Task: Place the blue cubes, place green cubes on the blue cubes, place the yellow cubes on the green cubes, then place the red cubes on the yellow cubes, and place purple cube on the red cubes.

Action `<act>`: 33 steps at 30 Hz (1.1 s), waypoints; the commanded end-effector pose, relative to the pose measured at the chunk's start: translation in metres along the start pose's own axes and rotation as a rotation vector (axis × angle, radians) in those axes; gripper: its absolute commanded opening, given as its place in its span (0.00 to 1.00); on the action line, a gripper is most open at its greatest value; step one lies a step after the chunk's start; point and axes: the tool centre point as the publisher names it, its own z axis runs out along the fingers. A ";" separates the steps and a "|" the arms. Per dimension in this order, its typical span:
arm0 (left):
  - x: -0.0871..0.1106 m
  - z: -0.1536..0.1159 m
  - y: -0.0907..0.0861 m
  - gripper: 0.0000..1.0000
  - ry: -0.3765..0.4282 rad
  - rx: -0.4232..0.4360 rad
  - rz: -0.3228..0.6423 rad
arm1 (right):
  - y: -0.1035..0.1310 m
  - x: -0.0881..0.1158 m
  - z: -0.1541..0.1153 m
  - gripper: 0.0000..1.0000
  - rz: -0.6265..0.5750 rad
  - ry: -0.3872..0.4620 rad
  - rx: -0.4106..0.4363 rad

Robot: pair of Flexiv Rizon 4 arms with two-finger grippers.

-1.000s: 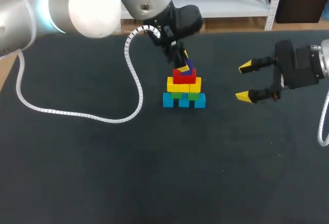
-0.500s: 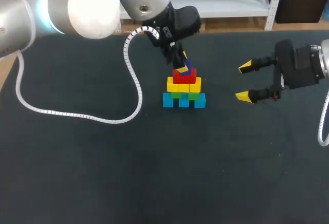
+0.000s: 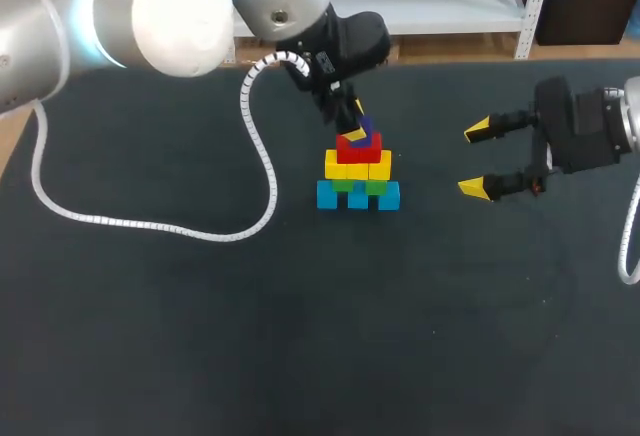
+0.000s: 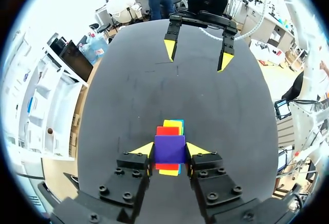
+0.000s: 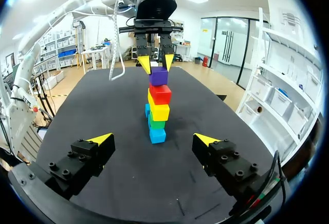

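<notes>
Left pincer: The left pincer [image 4: 170, 149] is shut narrow on the purple cube [image 4: 169, 149]. One yellow tip touches each side of it. The pincer points down over the tower from above.
Purple cube: The purple cube is at the very top of the tower, on the red cubes [image 3: 358, 146]. From the head view it looks a bit turned, not square with the rows below. The pincer's fingers hide part of it there.
Tower: The rows go down from red. The yellow cubes [image 3: 357, 167] are under the red ones. The green cubes [image 3: 360, 186] are under the yellow ones. The blue cubes [image 3: 357, 196] are at the bottom, on the table [image 3: 200, 336]. The blue row is the widest and the green row is shorter. Seen from the side, the tower stands up straight.
Place: The tower is near the middle of the table, toward the far edge.
Left arm: The left arm [image 3: 180, 1] comes in from the left and reaches over to the tower.
Cable: A white curly cable [image 3: 150, 222] hangs from the left arm in a long loop above the table. It is left of the tower and does not touch the cubes.
Right pincer: The right pincer [image 3: 474, 159] is wide open and holds nothing. It is off to the right of the tower, well apart from it, with its tips pointing at the tower.
Right pincer's look: From its own camera the whole tower shows ahead of its fingers, with the left pincer on top.
</notes>
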 end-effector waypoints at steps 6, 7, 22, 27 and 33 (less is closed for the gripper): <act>-0.002 0.002 0.003 0.00 -0.001 0.005 0.003 | 0.000 0.000 0.001 1.00 -0.001 -0.002 0.000; -0.002 0.002 0.003 0.00 -0.001 0.006 0.003 | 0.000 0.000 0.001 1.00 -0.001 -0.002 0.000; -0.001 0.002 0.004 0.09 -0.003 0.009 0.001 | 0.000 0.000 0.001 1.00 -0.001 -0.002 0.000; -0.001 0.002 0.004 0.11 -0.003 0.009 0.001 | 0.000 0.000 0.001 1.00 -0.001 -0.002 0.000; -0.001 0.002 0.005 0.11 -0.005 0.010 0.001 | 0.000 0.000 0.001 1.00 -0.001 -0.002 0.000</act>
